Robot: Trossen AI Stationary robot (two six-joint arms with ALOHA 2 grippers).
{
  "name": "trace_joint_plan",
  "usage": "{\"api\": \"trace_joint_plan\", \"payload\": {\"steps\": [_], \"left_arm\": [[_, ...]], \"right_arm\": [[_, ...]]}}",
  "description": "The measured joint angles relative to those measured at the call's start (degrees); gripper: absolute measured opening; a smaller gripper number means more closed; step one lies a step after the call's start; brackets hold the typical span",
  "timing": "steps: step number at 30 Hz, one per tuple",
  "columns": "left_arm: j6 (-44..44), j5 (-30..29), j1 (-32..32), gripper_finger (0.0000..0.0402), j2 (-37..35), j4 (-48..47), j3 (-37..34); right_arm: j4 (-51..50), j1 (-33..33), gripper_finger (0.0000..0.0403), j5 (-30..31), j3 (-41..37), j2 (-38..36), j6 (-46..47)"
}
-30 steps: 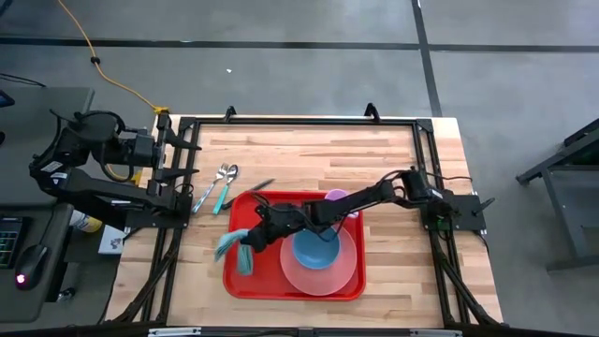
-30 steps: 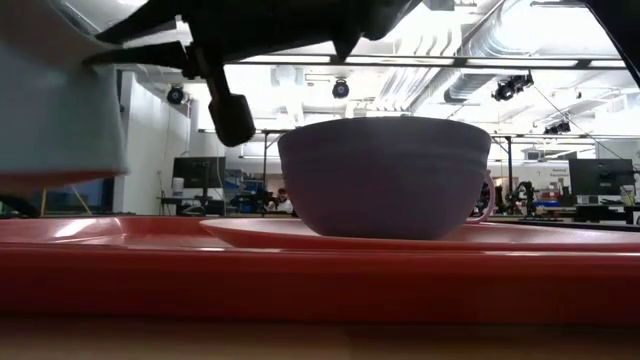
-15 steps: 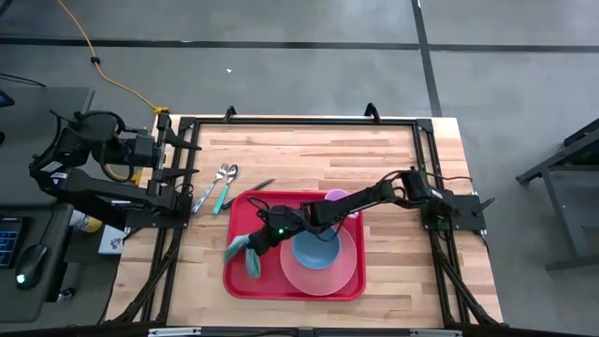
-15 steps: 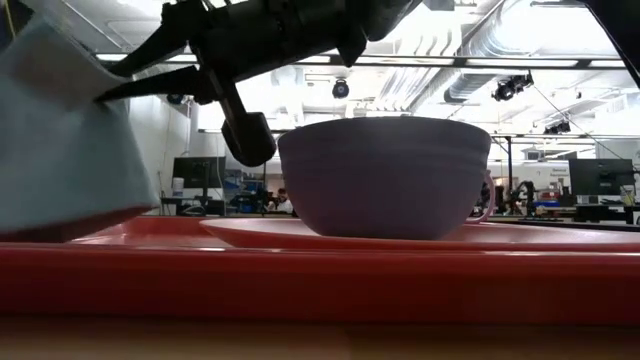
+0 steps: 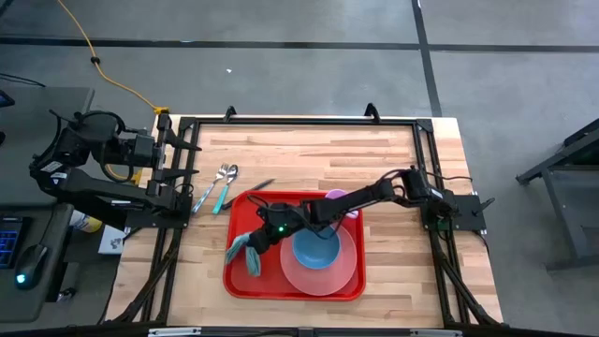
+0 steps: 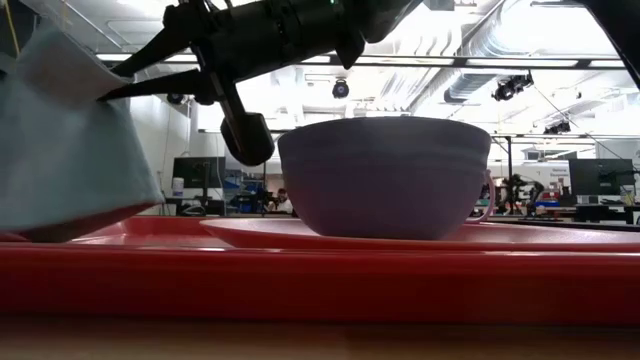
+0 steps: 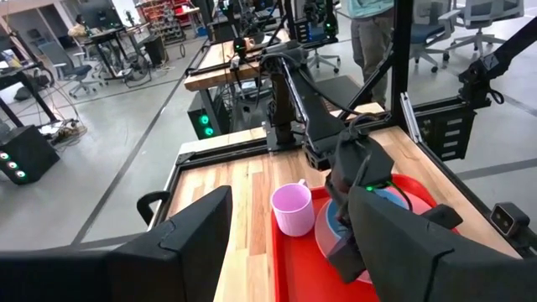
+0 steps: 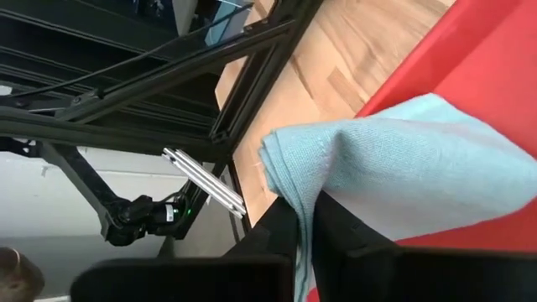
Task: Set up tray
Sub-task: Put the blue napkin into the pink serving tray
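The red tray lies on the table's near middle and carries a pink plate with a blue bowl. My right gripper reaches in from the table's right, above the tray's left part, and is shut on a light blue cloth. The low view shows the cloth hanging from the gripper. A pink cup stands at the tray's far edge. My left gripper waits open at the table's left edge. My right gripper pinches the cloth between its two fingers at an upper fold, coming in slanting from the table's right and above. Several layers show at the folded edge. The cloth hangs below the fingers, and its lower end appears to rest on the tray floor.
A fork, a spoon and a dark knife lie on the wood left of and beyond the tray. A black frame rims the table. Bare wood stretches along the far side.
My right gripper has carried the cloth a short way toward the table's right, from over the tray's left rim to inside the tray, and down. The cloth's lower end has sunk to the tray floor. The gripper has stayed shut on it.
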Motion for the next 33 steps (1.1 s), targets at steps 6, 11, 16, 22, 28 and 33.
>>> {"api": "trace_joint_plan", "payload": {"steps": [6,11,16,22,28,33], "left_arm": [[0.00,0.04,0.00,0.0273,0.00,0.00,0.00],[-0.02,0.08,-0.01,0.0273,0.00,0.00,0.00],[-0.02,0.11,0.00,0.0273,0.00,0.00,0.00],[-0.12,0.49,-0.01,0.0273,0.00,-0.64,0.00],[-1.07,1.25,0.00,0.0273,0.00,-3.04,0.00],[-2.08,1.25,0.00,0.0273,-0.02,-10.14,0.02]], "right_arm": [[-0.11,-0.28,0.0051,-0.82,0.00,0.00,-1.71],[-0.11,-0.25,0.0099,-0.88,0.00,0.00,-3.09],[-0.11,-0.97,0.0131,-2.52,0.00,0.00,-3.66],[-0.03,-2.73,0.0149,-3.87,0.00,-0.43,-6.65],[-0.48,-6.16,0.0163,-4.08,0.00,-2.68,-10.13],[-0.81,-9.05,0.0169,-5.20,0.00,-6.88,-14.38]]}}
